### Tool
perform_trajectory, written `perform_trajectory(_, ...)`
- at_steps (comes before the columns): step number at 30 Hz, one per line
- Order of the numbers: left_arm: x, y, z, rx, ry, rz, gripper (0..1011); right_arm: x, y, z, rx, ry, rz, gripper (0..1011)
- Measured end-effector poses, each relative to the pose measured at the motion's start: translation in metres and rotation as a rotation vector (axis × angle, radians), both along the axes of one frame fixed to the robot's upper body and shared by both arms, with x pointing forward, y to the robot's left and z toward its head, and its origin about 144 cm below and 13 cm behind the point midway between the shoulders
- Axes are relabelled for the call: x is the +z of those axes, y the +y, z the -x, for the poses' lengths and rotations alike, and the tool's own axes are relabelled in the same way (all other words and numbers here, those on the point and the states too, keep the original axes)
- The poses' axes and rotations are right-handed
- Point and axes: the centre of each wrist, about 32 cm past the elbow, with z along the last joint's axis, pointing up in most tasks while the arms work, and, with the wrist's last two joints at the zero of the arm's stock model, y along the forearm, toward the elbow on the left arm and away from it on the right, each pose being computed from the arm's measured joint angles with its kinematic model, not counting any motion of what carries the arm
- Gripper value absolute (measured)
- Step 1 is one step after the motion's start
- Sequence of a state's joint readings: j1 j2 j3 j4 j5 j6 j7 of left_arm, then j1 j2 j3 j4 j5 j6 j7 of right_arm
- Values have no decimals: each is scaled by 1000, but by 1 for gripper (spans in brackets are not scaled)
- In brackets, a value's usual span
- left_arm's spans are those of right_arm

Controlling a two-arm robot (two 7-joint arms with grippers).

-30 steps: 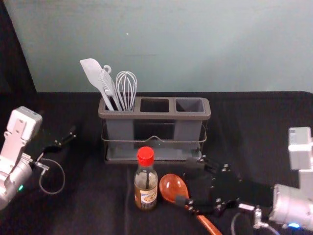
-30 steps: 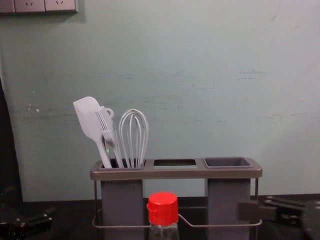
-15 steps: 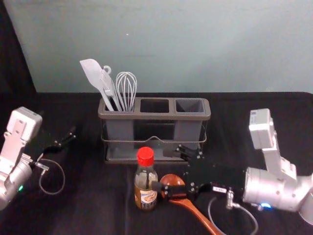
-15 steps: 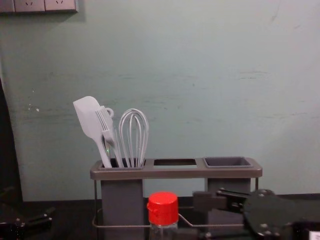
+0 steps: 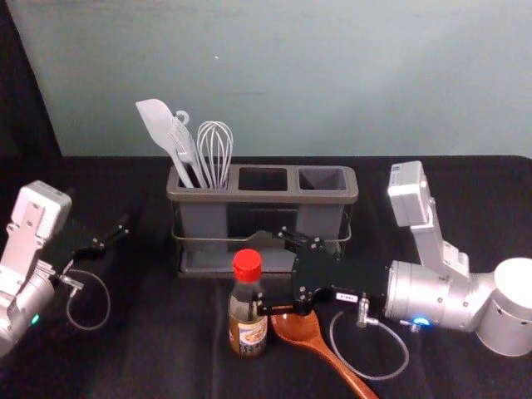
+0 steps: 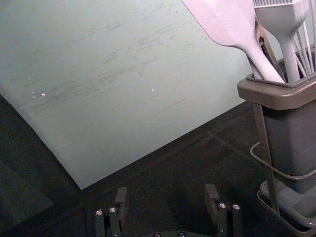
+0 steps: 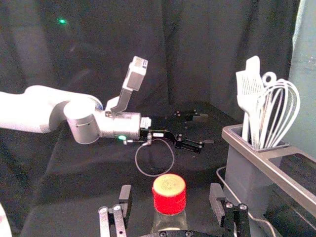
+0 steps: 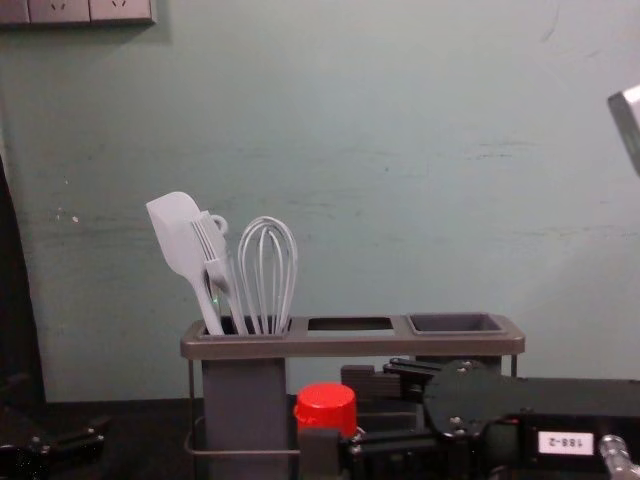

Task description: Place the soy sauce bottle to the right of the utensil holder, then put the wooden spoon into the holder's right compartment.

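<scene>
Head view shows the soy sauce bottle (image 5: 248, 332) upright on the table, in front of the utensil holder (image 5: 320, 197). Reaching in from the right, the right gripper (image 5: 260, 274) is wide open around the bottle; the right wrist view shows the red cap (image 7: 169, 195) between its fingers, with a gap on each side. The wooden spoon (image 5: 301, 329) lies just right of the bottle, partly under that gripper. Spatula (image 5: 156, 120) and whisk (image 5: 214, 150) stand in the holder's left compartment. Over at the left, the left gripper (image 5: 123, 228) is parked, spread wide, holding nothing.
</scene>
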State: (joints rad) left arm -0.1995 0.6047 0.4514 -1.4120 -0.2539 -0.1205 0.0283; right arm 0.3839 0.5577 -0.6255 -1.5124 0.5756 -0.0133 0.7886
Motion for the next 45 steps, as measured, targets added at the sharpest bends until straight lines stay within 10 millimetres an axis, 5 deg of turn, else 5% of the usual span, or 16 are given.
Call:
perform_trajectory(20, 0, 0, 0, 0, 0, 0, 1011, 0, 8, -7, 9, 7, 4, 1004)
perform_trajectory(27, 0, 0, 0, 0, 0, 0, 1012, 1, 8, -7, 8, 7, 3, 863)
perform_trajectory(42, 0, 0, 0, 0, 0, 0, 1011, 1, 7, -6, 7, 6, 3, 393)
perform_trajectory(45, 0, 0, 0, 0, 0, 0, 1011, 1, 7, -6, 7, 5, 3, 390)
